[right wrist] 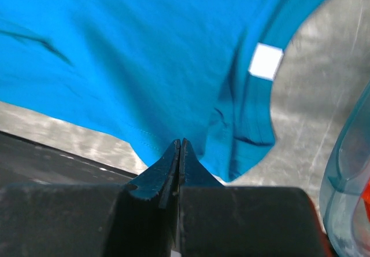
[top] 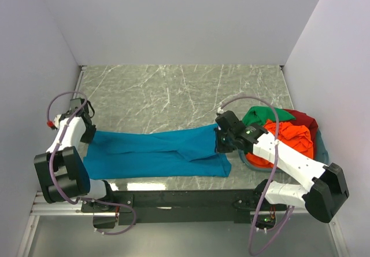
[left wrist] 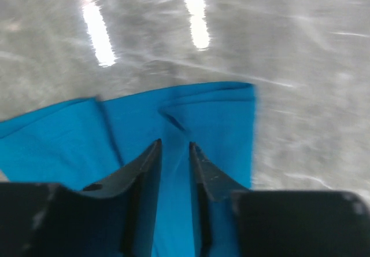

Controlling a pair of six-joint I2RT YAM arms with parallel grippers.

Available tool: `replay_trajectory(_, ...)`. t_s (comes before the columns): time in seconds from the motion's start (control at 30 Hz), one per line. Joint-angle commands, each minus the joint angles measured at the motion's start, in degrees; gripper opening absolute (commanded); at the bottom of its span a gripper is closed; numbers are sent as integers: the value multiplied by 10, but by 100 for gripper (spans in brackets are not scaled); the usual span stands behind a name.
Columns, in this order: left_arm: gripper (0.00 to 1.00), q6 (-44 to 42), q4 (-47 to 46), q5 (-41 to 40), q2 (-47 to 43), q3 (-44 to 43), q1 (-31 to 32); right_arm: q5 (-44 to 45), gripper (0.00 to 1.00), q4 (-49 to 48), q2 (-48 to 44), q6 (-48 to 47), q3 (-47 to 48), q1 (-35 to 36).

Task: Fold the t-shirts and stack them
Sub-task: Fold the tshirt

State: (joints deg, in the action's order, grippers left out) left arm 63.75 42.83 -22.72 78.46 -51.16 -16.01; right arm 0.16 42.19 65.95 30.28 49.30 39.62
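Observation:
A teal-blue t-shirt (top: pixel 156 153) lies stretched out lengthwise on the marble table (top: pixel 173 95), between my two grippers. My left gripper (top: pixel 89 132) is at its left end. In the left wrist view (left wrist: pixel 175 147) the fingers stand a little apart over the blue cloth (left wrist: pixel 202 112), with cloth showing between them. My right gripper (top: pixel 222 146) is at the shirt's right end. In the right wrist view (right wrist: pixel 180 142) the jaws are pressed together at the hem of the shirt (right wrist: pixel 144 54), which draws to a point at the tips. A white label (right wrist: pixel 266 61) shows near the collar.
A teal-grey plastic basket (top: pixel 322 150) stands at the right, beside my right arm. It holds an orange-red shirt (top: pixel 289 141), a green one (top: pixel 263 116) and a dark red one (top: pixel 303 121). Its rim shows in the right wrist view (right wrist: pixel 347 164). White walls enclose the table on three sides.

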Motion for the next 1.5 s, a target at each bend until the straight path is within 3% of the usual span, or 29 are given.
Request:
replay_trajectory(0.0, 35, 37, 16, -37, -28, 28, -13, 1, 2, 17, 5, 15, -36, 4)
replay_trajectory(0.03, 51, 40, 23, -38, -39, 28, -17, 16, 8, 22, 5, 21, -40, 4)
replay_trajectory(0.1, 70, 49, 34, -47, -51, 20, -23, 33, 36, 36, 4, 25, -47, 4)
replay_trajectory(0.13, 89, 50, 39, -47, -64, 16, -23, 51, 45, 40, 2, 25, -47, 3)
replay_trajectory(0.2, 99, 40, 41, -33, -75, 3, -24, 63, 54, 46, 1, 20, -37, 4)
replay_trajectory(0.5, 99, -19, -16, 70, -112, 4, -13, 32, 68, -10, -9, -33, 15, 16)
replay_trajectory(0.67, 100, -31, -57, 108, -120, 45, 62, -27, 68, -88, 10, -74, 45, 108)
replay_trajectory(0.73, 99, -28, -56, 105, -117, 49, 86, -68, 67, -120, 42, -86, 55, 131)
replay_trajectory(0.83, 99, -28, -47, 88, -121, 61, 128, -57, 64, -136, 98, -91, 83, 174)
replay_trajectory(1.0, 100, -26, -57, 76, -160, 107, 138, -78, 61, -139, 198, -96, 139, 204)
replay_trajectory(1.3, 99, -24, -86, 76, -219, 150, 142, -24, 45, -108, 341, -90, 203, 202)
replay_trajectory(1.47, 99, -26, -92, 79, -215, 152, 143, 10, 44, -96, 351, -66, 196, 190)
